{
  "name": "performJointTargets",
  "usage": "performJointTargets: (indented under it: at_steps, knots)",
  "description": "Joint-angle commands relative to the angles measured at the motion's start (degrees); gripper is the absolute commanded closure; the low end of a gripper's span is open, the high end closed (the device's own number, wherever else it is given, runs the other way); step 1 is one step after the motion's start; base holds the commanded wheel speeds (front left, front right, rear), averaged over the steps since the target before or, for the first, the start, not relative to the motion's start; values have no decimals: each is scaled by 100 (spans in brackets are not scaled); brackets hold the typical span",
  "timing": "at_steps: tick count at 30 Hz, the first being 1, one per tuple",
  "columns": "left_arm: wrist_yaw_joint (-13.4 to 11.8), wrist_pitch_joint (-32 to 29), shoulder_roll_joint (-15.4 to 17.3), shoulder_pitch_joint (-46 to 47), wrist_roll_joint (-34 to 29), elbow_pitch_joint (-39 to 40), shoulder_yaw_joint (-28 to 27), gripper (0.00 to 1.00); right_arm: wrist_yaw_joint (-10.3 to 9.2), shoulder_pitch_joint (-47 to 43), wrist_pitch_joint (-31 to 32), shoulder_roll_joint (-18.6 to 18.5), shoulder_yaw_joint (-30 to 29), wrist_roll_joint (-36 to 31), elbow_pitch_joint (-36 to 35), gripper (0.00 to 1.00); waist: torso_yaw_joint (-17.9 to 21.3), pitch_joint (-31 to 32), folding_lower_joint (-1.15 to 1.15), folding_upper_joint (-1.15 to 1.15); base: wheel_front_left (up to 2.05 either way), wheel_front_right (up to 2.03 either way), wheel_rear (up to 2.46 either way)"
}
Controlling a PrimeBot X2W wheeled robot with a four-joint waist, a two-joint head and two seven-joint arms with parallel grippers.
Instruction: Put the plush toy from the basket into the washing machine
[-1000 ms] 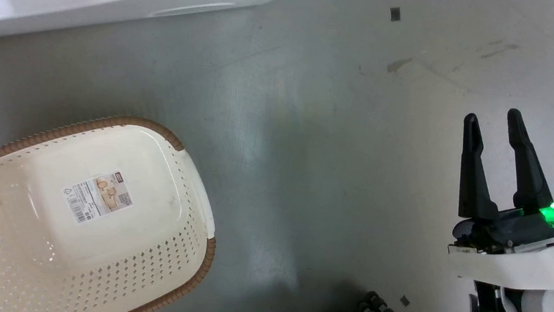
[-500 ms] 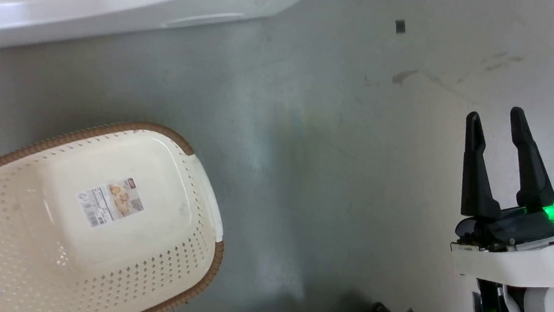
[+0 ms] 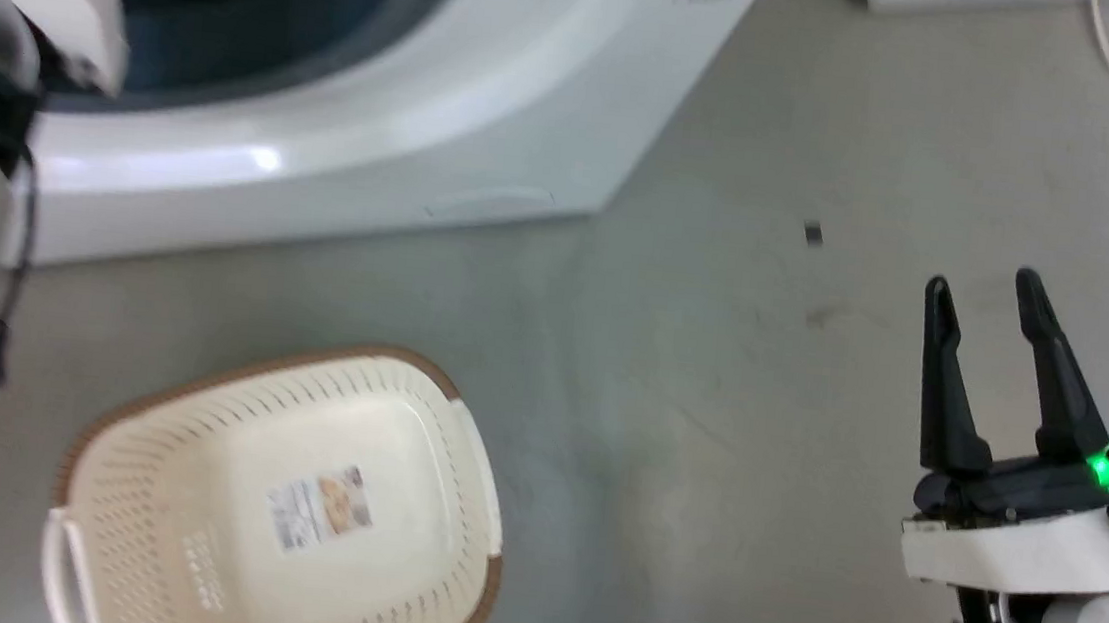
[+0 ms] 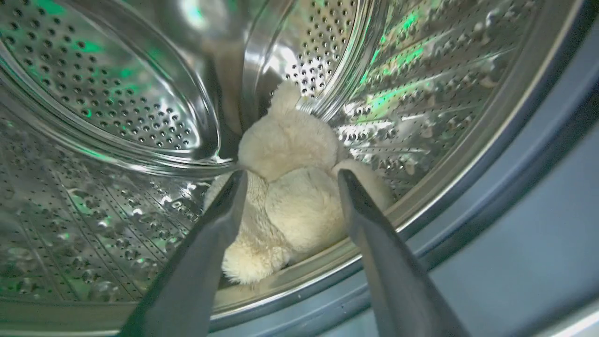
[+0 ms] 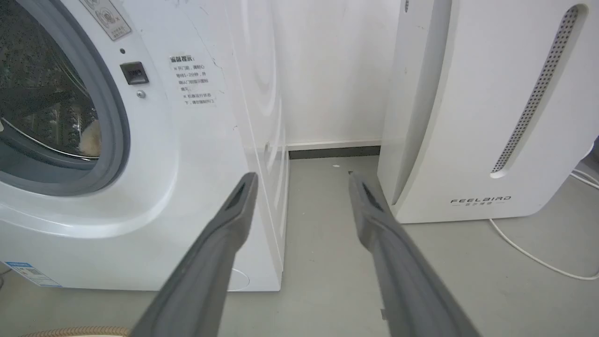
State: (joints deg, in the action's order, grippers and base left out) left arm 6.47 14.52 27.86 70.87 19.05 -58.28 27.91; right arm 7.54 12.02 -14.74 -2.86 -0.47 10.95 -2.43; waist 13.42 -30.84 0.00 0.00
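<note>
Evidently we judge the fluffy light-beige teddy bear (image 4: pixel 299 210) light and squashy, best pinched across its plump torso, framed by our spread-open left gripper (image 4: pixel 291 173).

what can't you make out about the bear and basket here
Left wrist view: plush toy faces away, face and tag hidden; left pincer contact unclear.
Head view: basket label blurred; near end cut by bottom edge.
Right wrist view: toy just a pale patch in washing machine.
</note>
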Motion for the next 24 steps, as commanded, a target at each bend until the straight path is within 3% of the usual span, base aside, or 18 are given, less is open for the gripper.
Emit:
performJointTargets:
  at_steps: [1,12,24]
  knots:
    - [-56,40,-50,-199,51,134,-57,0,-5,-96,-26,-1,-29,-58,23,0,-356,597,0,0,0,0,0]
    - [-461,47,-376,-2522,467,1828,-582,0,-5,-531,-26,-1,-80,-459,180,0,-833,1837,0,0,0,0,0]
    - [-1511,47,-692,-5350,571,4069,-1110,0,-5,-955,-26,-1,-25,-451,303,0,-1038,2534,0,0,0,0,0]
